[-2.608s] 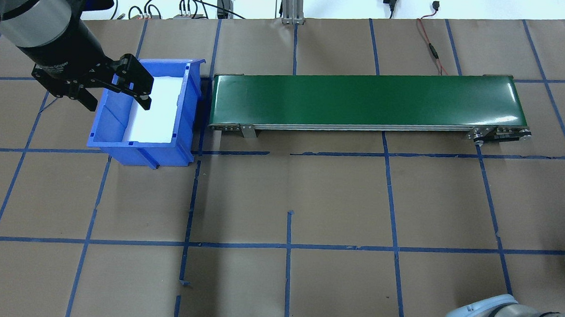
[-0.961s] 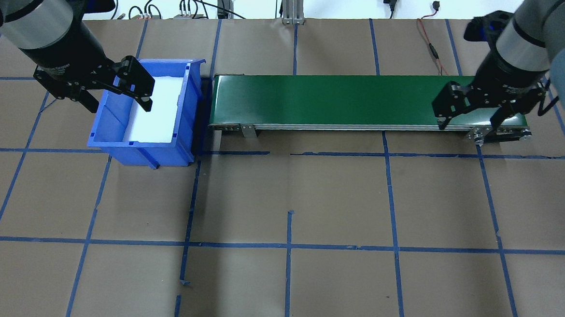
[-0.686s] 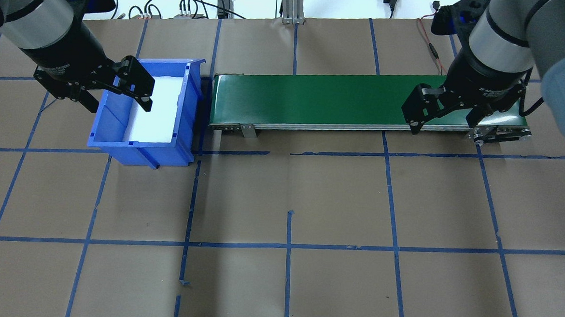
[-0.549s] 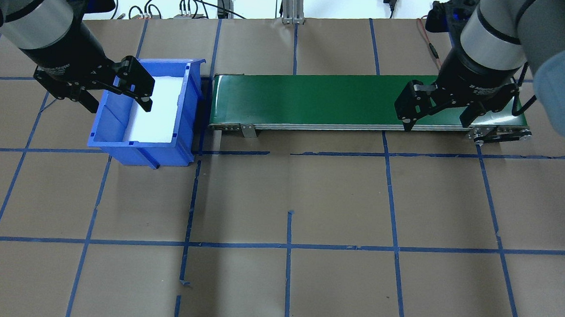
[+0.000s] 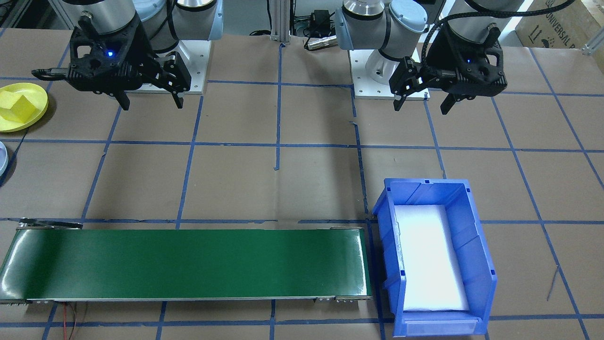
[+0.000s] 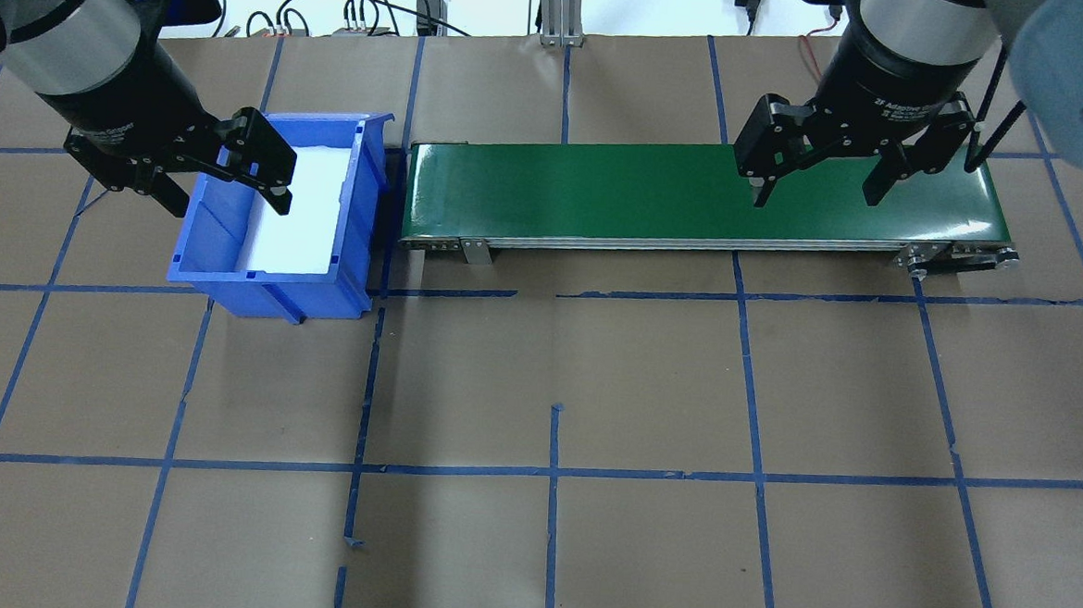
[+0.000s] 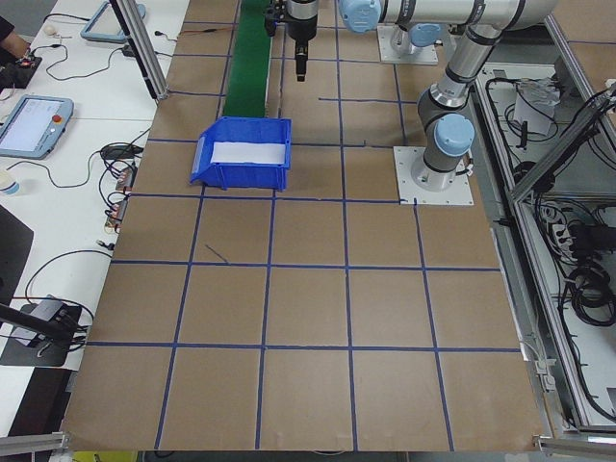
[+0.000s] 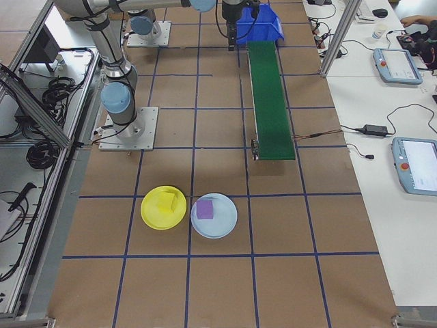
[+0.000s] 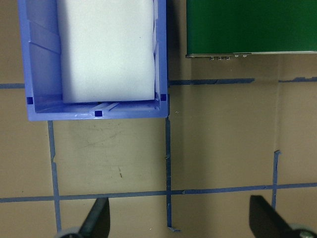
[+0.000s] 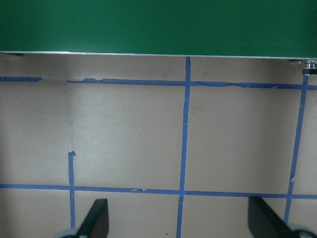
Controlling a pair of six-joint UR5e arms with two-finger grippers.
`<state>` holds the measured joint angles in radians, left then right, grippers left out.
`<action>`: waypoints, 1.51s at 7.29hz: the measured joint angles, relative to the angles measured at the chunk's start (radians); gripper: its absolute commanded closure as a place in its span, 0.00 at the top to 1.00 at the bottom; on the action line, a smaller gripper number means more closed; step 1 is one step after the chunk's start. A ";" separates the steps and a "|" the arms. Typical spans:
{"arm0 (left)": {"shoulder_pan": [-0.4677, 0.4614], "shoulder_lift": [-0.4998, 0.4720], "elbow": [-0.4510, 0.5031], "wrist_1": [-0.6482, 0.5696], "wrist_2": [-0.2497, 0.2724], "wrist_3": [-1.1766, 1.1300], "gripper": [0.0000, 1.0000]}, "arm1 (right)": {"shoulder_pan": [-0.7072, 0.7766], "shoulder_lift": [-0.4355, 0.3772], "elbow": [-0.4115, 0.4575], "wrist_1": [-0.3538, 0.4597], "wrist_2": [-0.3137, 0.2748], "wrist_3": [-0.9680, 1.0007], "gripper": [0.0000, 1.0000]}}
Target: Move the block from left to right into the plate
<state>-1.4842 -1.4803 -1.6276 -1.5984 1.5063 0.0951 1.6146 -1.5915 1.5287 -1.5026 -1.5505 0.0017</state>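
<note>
Oddly, nothing is left to carry: the round, shallow, bright yellow plastic plate sits at lower centre-left of the right-end view with a yellow block already lying in it, just beside a pale blue round plate that holds a purple block. In the front-facing view the same yellow plate shows at the far left edge, partly cut off. The right gripper hangs high at upper left of that view with its fingers spread and nothing between them, and the left gripper at upper right is likewise spread and empty. The long green conveyor belt across the upper middle of the overhead view is bare, and the blue plastic bin at upper left there shows only a white foam lining. The risks from here, as I judge them, are a needless return: the right arm swinging low over the plates could clip the yellow rim and tip the block out, or knock the neighbouring pale plate. A left gripper dipping into the bin would close on foam alone. Neither plate appears in the overhead view, so a move judged from it alone could go astray.
</note>
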 measured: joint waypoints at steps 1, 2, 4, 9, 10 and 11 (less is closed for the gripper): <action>0.000 0.000 0.000 0.000 0.000 0.000 1.00 | 0.000 -0.003 0.005 0.001 -0.009 0.000 1.00; 0.000 0.000 0.000 0.000 0.000 0.000 1.00 | -0.002 -0.007 0.013 0.001 -0.012 0.003 1.00; 0.000 0.000 0.000 0.000 0.000 0.000 1.00 | -0.003 -0.010 0.020 0.004 -0.017 0.010 1.00; -0.001 0.000 0.000 0.000 0.000 0.000 1.00 | -0.004 -0.013 0.021 0.000 -0.022 0.004 1.00; -0.001 0.000 0.000 0.000 0.000 0.000 1.00 | -0.003 -0.013 0.021 -0.002 -0.021 0.004 1.00; -0.001 0.000 0.000 0.000 0.000 0.000 1.00 | -0.003 -0.013 0.021 -0.003 -0.021 0.003 1.00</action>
<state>-1.4848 -1.4803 -1.6276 -1.5984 1.5064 0.0948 1.6111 -1.6045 1.5495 -1.5057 -1.5720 0.0044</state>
